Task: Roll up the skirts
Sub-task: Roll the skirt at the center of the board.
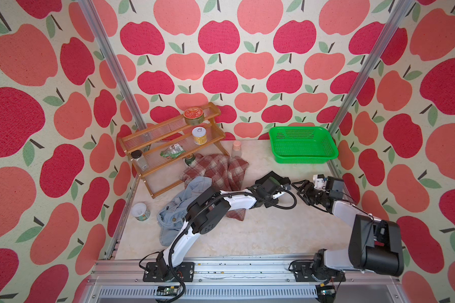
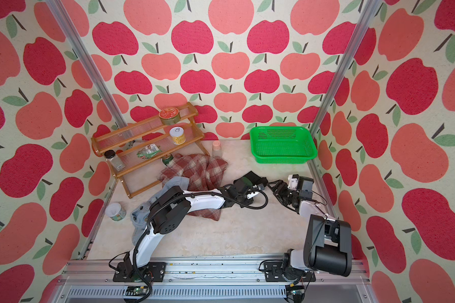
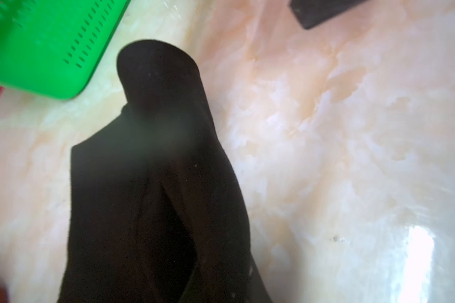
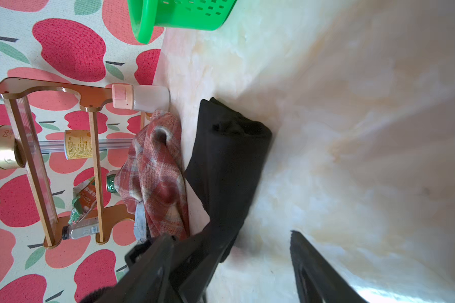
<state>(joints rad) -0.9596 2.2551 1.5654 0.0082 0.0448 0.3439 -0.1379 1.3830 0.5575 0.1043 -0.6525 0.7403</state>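
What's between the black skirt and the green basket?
Just bare tabletop between black skirt and green basket; both top views show it.

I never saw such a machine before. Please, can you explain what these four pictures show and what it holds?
This is a robot with two arms on a table. Two pictures look down from above, nearly alike; the other two come from a camera on each wrist. On the table lie a plaid skirt, a denim skirt and a rolled black skirt, with a green basket and a wooden rack at the back. The left gripper seems to grip the black skirt: the cloth runs up to its camera. The right gripper is open and holds nothing.
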